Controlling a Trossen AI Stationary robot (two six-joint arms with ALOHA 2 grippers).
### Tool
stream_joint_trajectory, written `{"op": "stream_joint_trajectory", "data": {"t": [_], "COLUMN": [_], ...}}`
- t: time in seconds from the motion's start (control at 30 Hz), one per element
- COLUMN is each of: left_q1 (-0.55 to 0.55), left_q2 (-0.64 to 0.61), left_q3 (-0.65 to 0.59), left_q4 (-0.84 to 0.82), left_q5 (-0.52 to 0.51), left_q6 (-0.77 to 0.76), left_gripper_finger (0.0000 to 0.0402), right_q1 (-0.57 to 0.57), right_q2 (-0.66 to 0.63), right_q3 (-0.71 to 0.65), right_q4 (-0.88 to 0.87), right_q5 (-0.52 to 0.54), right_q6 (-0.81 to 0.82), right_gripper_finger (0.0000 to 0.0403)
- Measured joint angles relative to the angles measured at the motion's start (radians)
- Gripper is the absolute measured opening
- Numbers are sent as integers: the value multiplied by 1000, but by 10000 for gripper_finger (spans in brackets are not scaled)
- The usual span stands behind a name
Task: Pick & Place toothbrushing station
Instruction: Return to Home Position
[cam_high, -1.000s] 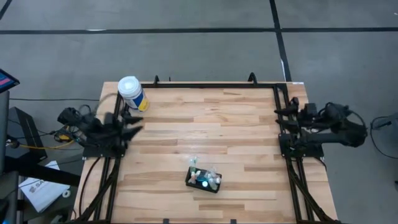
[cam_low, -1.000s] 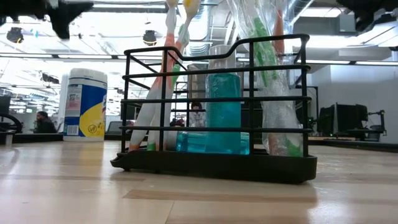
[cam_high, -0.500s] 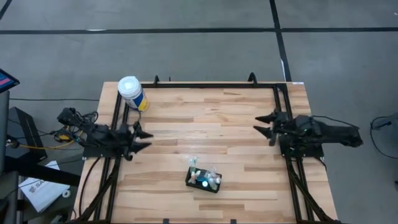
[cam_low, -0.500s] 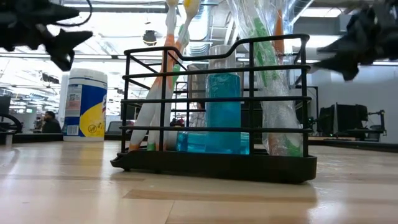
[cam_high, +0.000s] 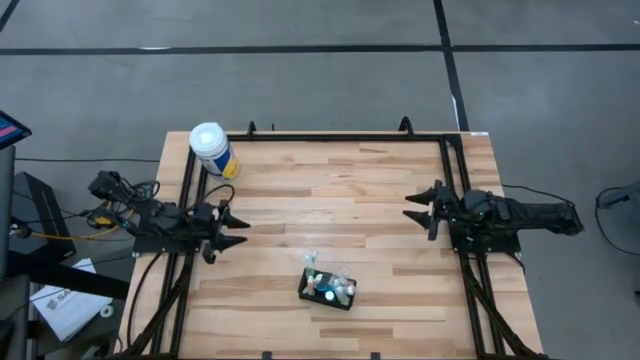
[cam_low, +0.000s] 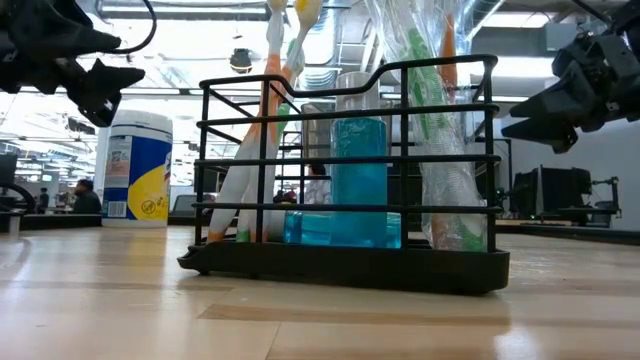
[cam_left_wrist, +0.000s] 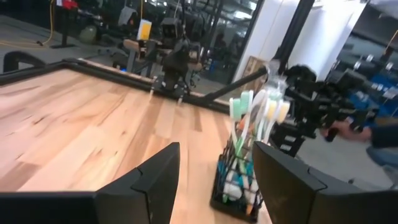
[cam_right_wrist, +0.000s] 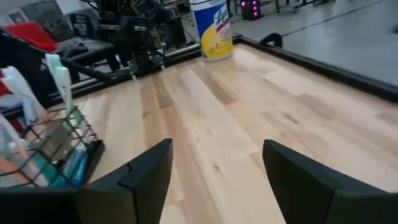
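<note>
Front and centre on the wood table (cam_high: 330, 190) stands the station (cam_high: 327, 288), a black wire rack, brush tops (cam_low: 290, 12) cropped in low view. My left gripper (cam_left_wrist: 216, 155) and right gripper (cam_right_wrist: 217, 149) gape empty at either edge

You have a white-lidded canister (cam_high: 212, 148) with a blue and yellow label standing upright at the far left corner of the wooden counter (cam_high: 340, 190). It is right by the black rail (cam_high: 330, 136) that frames the counter. Around the counter you see grey floor (cam_high: 300, 70) crossed by dark lines. Off the counter's left edge lie white papers (cam_high: 60, 305) and a yellow cable (cam_high: 55, 236). In the low view, a person (cam_low: 85, 196) shows far back in the room, beside the canister.
</note>
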Motion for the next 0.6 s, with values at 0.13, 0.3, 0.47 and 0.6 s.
{"op": "stream_joint_trajectory", "data": {"t": [0.13,0.3,0.47,0.6], "left_q1": [0,0,0,0], "left_q2": [39,85,129,158], "left_q3": [0,0,0,0], "left_q4": [-1,0,1,5], "left_q5": [-1,-2,-4,-5], "left_q6": [30,49,50,50], "left_gripper_finger": [195,195,195,195], "right_q1": [0,0,0,0], "right_q2": [0,0,0,0], "right_q3": [0,0,0,0], "right_q4": [0,1,1,1], "right_q5": [-16,-16,-16,-16], "right_q6": [26,26,26,26], "right_gripper_finger": [240,240,240,240]}}
